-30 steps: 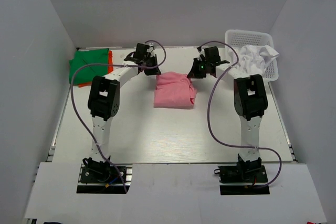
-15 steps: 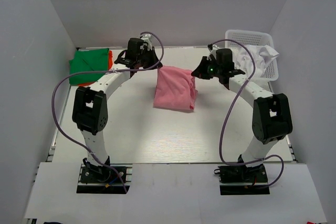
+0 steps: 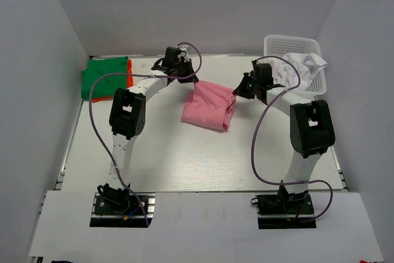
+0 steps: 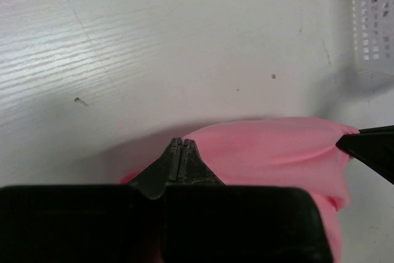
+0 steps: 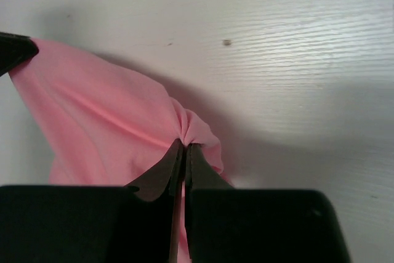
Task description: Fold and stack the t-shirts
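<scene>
Far-left stack: a bright green cloth t-shirt (image 3: 106,75) lay folded flat in the upper left of the overhead view, against the back wall. An orange cloth t-shirt (image 3: 97,98) showed only as a thin edge under it, so its fold could not be judged.

Left gripper: the left gripper (image 3: 194,82) (image 4: 181,152) sat just left of centre in the upper part of the overhead view. Its black fingers were pressed together and pinched the far left corner of the pink shirt.

Pink shirt: the salmon-pink cloth t-shirt (image 3: 209,108) (image 4: 271,149) (image 5: 104,127) lay at the centre of the overhead view, partly folded. Its far edge was lifted and stretched between the two grippers. Its near part appeared to rest on the white wood-grain table (image 3: 184,158).

Right gripper: the right gripper (image 3: 239,92) (image 5: 183,152) sat right of centre in the overhead view. Its jaws were clamped on the shirt's far right corner, with the cloth bunched into gathers at the tips.

Basket: a white plastic lattice basket (image 3: 292,41) (image 4: 375,10) stood in the upper right of the overhead view.

White shirt: a crumpled white cloth t-shirt (image 3: 301,66) sat inside the basket, reaching over its right rim.
</scene>
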You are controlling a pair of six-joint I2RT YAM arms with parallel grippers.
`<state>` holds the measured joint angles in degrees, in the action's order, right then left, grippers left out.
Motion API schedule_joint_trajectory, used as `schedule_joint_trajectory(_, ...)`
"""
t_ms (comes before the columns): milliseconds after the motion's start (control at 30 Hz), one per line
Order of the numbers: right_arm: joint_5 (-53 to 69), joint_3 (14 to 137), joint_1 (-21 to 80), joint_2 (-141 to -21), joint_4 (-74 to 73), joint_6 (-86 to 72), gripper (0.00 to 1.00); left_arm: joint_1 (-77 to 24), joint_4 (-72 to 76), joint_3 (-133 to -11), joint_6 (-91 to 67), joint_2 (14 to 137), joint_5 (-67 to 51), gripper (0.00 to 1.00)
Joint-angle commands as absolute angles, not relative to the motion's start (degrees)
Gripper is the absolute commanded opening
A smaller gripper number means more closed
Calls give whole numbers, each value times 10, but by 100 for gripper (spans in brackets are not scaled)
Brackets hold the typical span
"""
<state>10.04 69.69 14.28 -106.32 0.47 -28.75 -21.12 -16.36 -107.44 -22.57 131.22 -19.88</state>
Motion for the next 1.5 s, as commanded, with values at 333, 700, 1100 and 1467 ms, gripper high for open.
schedule_joint_trajectory(333, 68, 698, 114, -1114, 48, -330, 27, -212, -203, -1183, -221, 1360, -197, 100)
schedule_joint_trajectory(700, 126, 708, 146, -1010, 10, -239, 90, -217, -172, -931, -195, 1164, -221, 100)
schedule_joint_trajectory(1100, 308, 676, 184, -1061, 127, -329, 90, -291, -18, -763, -231, 1082, -319, 100)
schedule_joint_trajectory(1467, 260, 669, 142, -1193, 152, -374, 90, -317, -19, -607, -232, 1106, -308, 100)
